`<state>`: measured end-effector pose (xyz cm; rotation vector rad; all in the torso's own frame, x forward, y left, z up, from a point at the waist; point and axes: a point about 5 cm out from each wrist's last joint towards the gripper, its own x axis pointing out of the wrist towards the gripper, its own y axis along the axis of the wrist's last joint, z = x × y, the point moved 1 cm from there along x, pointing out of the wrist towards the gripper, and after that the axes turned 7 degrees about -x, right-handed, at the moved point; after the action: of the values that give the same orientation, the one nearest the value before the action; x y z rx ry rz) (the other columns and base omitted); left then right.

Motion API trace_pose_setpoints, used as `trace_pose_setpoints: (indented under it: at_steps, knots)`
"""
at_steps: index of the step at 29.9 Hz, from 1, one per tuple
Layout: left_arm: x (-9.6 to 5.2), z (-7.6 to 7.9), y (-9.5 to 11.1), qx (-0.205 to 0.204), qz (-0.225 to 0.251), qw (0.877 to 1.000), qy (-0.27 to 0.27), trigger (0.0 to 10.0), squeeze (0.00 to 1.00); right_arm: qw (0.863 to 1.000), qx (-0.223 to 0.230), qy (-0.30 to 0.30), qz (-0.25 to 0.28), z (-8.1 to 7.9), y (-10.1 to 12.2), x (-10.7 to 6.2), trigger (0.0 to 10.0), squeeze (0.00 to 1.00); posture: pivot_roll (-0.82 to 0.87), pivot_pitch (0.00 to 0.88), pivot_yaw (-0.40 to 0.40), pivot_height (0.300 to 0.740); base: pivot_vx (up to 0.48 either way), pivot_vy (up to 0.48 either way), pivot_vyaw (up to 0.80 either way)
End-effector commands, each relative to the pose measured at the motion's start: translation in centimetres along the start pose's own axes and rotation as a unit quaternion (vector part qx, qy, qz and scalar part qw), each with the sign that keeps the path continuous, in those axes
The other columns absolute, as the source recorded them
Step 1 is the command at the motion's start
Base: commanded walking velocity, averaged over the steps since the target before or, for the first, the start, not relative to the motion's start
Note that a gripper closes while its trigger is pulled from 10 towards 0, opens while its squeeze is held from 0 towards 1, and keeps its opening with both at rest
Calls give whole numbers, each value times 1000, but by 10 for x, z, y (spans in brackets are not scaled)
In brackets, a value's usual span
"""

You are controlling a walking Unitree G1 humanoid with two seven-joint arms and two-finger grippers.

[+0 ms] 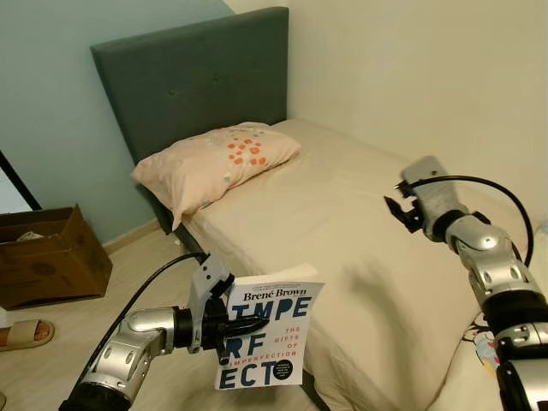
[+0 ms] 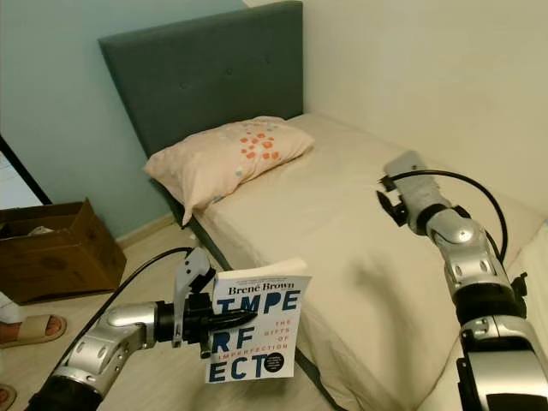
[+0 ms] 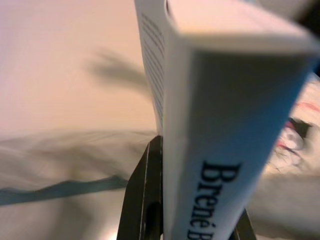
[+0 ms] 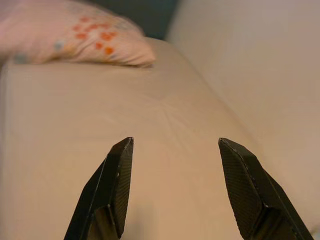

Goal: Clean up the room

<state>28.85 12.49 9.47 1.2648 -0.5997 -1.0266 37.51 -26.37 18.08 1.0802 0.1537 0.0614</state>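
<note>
Upright white book (image 1: 267,334) pinched by left end effector (image 1: 246,326), right end effector (image 4: 175,187) spread above bed (image 1: 360,231).

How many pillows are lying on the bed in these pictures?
1. The pink pillow with orange spots lies at the head of the bed, against the grey headboard. No other pillow shows on the visible mattress.

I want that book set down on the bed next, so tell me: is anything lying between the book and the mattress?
Nothing visible does. The left pincer holds the book upright beside the bed, whose near sheet lies bare. The pillow sits at the headboard end, and the right pincer hovers over the far side.
</note>
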Motion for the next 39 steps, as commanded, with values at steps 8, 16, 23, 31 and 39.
trace_pose_setpoints:
  at_steps: [8,16,23,31,39]
  knots:
    - [-30,-54,0,-80,56,934,345,10000,0,995,95,28,-11,-86,-20,-2,10000,0,-73,77,46,740,0,0,0]
    - [-61,-55,-3,-48,101,842,528,10000,0,992,95,79,-9,-163,-29,-20,10000,0,-61,84,20,740,0,0,0]
    - [-62,-50,-10,-64,110,819,560,10000,0,985,133,113,2,-173,-27,-26,10000,0,-60,82,17,740,0,0,0]
    - [-56,-43,-6,-34,117,816,566,10000,0,983,140,118,3,-180,-29,-31,10000,0,-52,72,5,740,32,0,0]
    - [-54,-43,-1,-25,127,816,563,10000,0,983,140,122,6,-183,-28,-34,10000,0,-52,70,5,740,271,0,0]
